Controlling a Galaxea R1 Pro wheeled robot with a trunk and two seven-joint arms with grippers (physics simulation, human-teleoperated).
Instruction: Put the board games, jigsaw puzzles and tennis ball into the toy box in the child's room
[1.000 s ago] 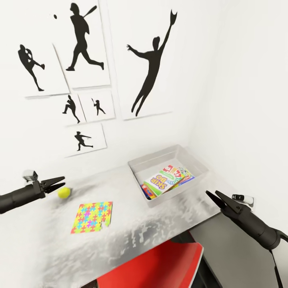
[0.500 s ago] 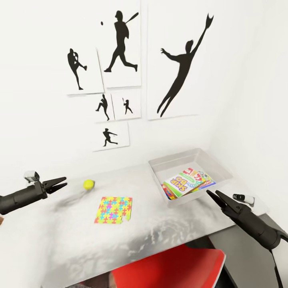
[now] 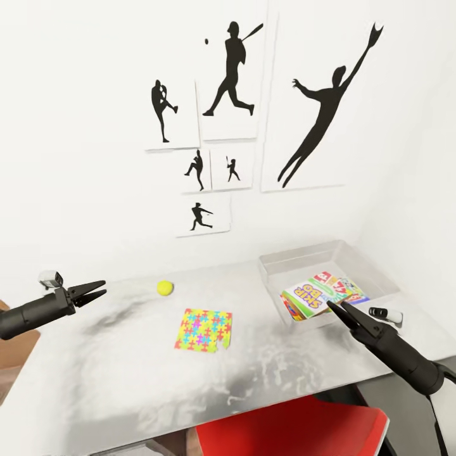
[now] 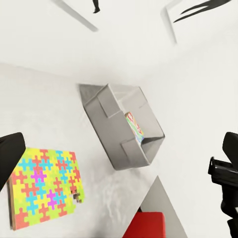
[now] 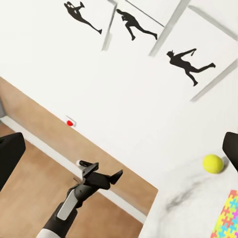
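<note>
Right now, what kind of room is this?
Likely a child's bedroom or playroom: baseball silhouette posters on the white wall, a jigsaw and ball on the table, and a bin holding board games.

Bare table [image 3: 114, 367] lay open on the left and near side. Near the middle only the flat jigsaw puzzle [image 3: 204, 329] and, farther back, the tennis ball [image 3: 165, 288] interrupted it. The toy box [image 3: 380, 278] filled the far right corner against the walls, and a red chair [image 3: 291, 430] crowded the near edge.
</note>
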